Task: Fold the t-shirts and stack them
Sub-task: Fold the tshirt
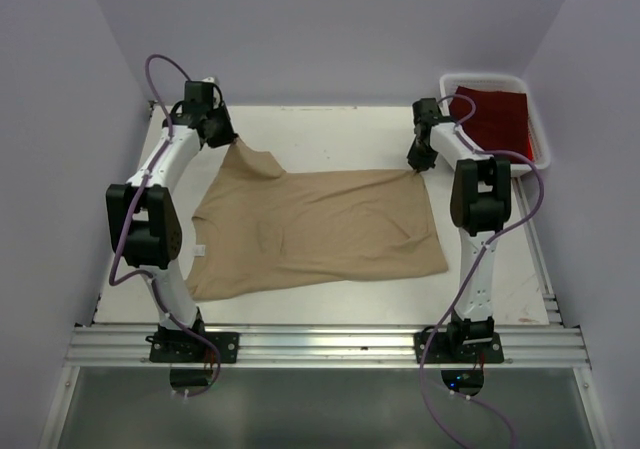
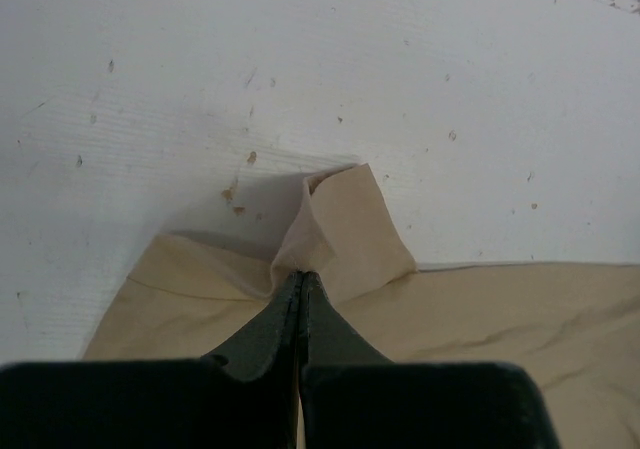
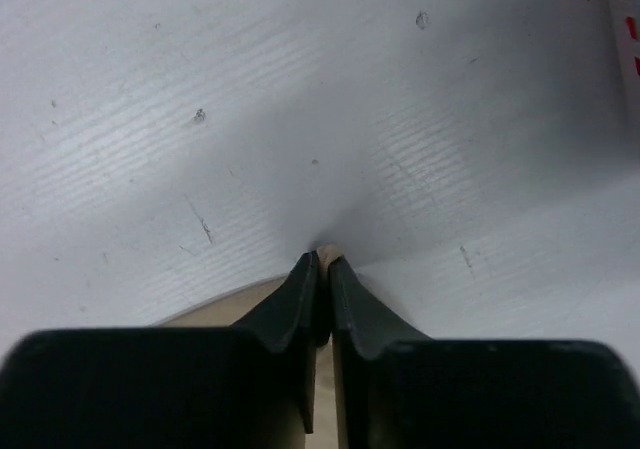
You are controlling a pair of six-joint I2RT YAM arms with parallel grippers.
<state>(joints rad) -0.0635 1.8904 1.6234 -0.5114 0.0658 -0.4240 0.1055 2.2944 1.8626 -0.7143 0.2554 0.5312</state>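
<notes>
Spreading out flat just ahead of my two bases, the tan t-shirt [image 1: 320, 229] lay sideways on the table [image 1: 330, 129], with its white neck label [image 1: 201, 250] at the left end. Farther out, my left gripper [image 2: 301, 277] was clenched on a peak of cloth at the far-left corner, lifted slightly off the board. My right gripper [image 3: 323, 259] sat low at the far-right corner, its jaws pressed together on a thin sliver of tan. Beyond, at the far right, the dark red t-shirt [image 1: 497, 117] waited in the white bin [image 1: 543, 139]. I judged this the start of the first fold. The next move called for both arms to rise together and carry the far edge evenly toward me, or the slim right-hand pinch might slip.
</notes>
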